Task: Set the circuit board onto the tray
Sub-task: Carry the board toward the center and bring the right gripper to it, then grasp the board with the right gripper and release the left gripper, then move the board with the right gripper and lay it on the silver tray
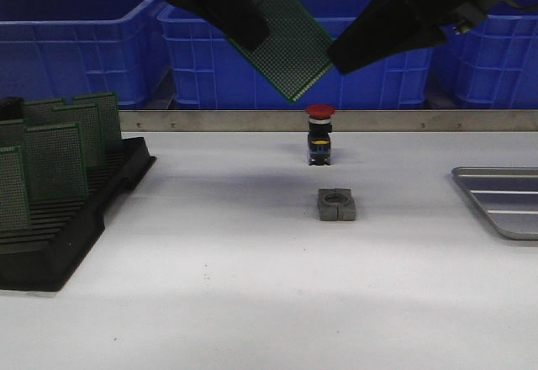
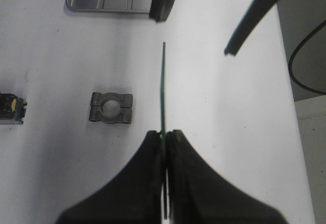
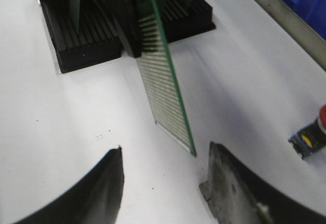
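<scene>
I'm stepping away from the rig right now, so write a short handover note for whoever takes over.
Left tool: shut on the circuit board, held in the air above mid-table.
Right tool: open, at the board's far edge, not gripping.
Tray: at the table's right edge, nothing seen on its visible part.
Done: board lifted clear of the rack.
Left: hand the board over, then set it on the tray.

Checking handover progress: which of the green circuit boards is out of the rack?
The circuit board held up in the air, pinched by the left gripper, in front of the blue bins. The others stand upright in the black rack.
</scene>
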Available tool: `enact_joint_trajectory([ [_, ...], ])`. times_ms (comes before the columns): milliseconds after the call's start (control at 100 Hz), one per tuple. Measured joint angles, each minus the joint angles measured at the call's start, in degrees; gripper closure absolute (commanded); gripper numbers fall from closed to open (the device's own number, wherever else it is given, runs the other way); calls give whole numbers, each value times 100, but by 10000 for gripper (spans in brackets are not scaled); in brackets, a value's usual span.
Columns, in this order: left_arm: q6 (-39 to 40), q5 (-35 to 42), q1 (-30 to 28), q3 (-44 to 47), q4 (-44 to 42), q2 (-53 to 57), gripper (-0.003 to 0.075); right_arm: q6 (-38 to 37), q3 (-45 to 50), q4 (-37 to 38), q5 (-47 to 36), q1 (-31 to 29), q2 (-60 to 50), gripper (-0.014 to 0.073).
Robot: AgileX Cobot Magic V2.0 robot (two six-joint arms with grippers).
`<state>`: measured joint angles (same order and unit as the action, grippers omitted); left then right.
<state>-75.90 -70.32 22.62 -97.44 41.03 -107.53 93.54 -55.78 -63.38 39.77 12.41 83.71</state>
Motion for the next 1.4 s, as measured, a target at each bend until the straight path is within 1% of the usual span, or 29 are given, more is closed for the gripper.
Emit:
enact_joint_trajectory([
  [100,0,0,0,0,10,0,741,176,-240,-26,24,127,350,193],
  [260,0,0,0,0,21,0,741,213,-495,-62,45,285,712,207],
  [330,0,0,0,0,21,0,741,228,-533,-121,56,332,796,280],
  [430,0,0,0,0,29,0,741,228,-554,-187,69,343,822,455],
  [520,0,-29,0,0,29,0,740,238,-554,-196,69,343,822,591],
  [600,-60,-26,0,0,17,0,738,264,-554,-172,138,343,822,670],
  [620,-85,-28,0,0,17,0,734,282,-554,-172,158,343,822,666],
  [670,-117,-67,0,0,8,0,705,304,-554,-143,224,343,822,661],
  [740,-127,-78,0,0,8,0,612,317,-554,-145,282,343,822,663],
  [760,-127,-67,0,0,27,0,573,317,-554,-145,302,343,822,663],
  [780,-113,-53,0,0,31,0,515,317,-554,-145,309,343,822,663],
  [810,-86,-38,0,0,51,0,468,317,-554,-145,325,343,822,663],
  [860,-56,-26,0,0,96,0,342,303,-554,-180,354,343,822,663],
  [880,-47,-28,-11,0,119,0,312,287,-554,-183,385,343,822,663],
  [920,-43,-28,-24,0,145,0,223,233,-554,-194,428,343,822,663],
  [970,-34,-28,-62,0,175,0,168,98,-554,-194,468,343,822,663],
  [1020,-24,-28,-137,0,173,0,149,-71,-554,-194,493,343,822,663],
  [1160,-22,-28,-377,-56,173,0,154,-817,-541,-194,533,83,822,663],
  [1280,-9,-28,-570,-241,173,0,154,-1600,-422,-194,543,-463,822,663],
  [1400,-9,-1,-689,-386,173,0,154,-2192,-243,-183,521,-1231,833,663],
])
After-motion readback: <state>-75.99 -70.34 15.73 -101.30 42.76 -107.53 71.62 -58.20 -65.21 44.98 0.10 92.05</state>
